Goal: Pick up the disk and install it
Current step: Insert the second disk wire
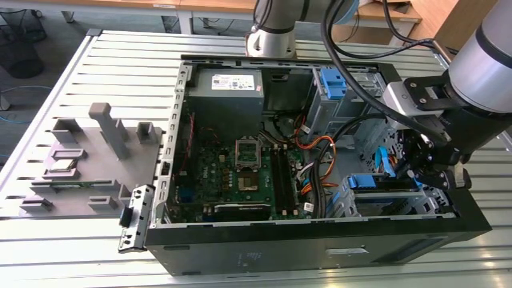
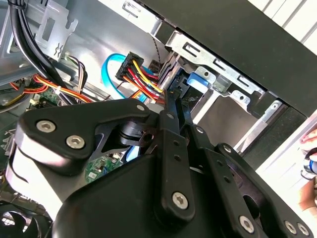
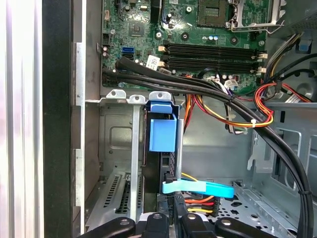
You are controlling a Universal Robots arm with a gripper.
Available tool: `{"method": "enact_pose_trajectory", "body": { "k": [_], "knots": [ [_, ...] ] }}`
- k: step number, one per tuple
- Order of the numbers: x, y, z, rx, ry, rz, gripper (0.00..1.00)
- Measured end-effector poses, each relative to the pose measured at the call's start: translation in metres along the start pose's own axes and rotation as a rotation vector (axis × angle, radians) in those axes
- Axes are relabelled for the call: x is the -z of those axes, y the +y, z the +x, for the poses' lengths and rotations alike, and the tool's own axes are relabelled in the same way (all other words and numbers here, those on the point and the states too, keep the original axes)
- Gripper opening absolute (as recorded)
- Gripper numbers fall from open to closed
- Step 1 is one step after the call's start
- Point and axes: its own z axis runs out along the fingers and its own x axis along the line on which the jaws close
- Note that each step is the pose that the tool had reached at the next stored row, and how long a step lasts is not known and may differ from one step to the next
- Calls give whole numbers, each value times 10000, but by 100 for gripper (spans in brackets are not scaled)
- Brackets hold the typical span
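The disk (image 3: 166, 163) stands on edge in a slot of the metal drive cage (image 3: 116, 144), with its blue plastic bracket (image 3: 163, 131) showing at one end. In the exterior view the disk (image 1: 376, 183) sits in the cage at the case's front corner, on the exterior view's right. My gripper (image 2: 171, 96) has its black fingers drawn together on the disk's (image 2: 194, 82) end edge. In the first wrist view my gripper (image 3: 166, 219) is at the disk's near end, beside a light blue flat cable (image 3: 198, 189) and red-yellow power wires.
The open computer case (image 1: 320, 231) lies on a slatted table. It holds a green motherboard (image 1: 240, 174), a thick black cable bundle (image 3: 208, 89), a grey power supply box (image 1: 228, 84) and another blue bracket (image 1: 332, 81). A grey fixture (image 1: 88, 162) stands on the exterior view's left. A hand (image 2: 309, 148) shows beyond the case.
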Motion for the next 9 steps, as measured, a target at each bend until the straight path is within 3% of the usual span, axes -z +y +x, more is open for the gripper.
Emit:
{"method": "enact_pose_trajectory", "body": {
  "k": [9],
  "knots": [
    [-17,2,1,0,-3,0,17]
  ]
}}
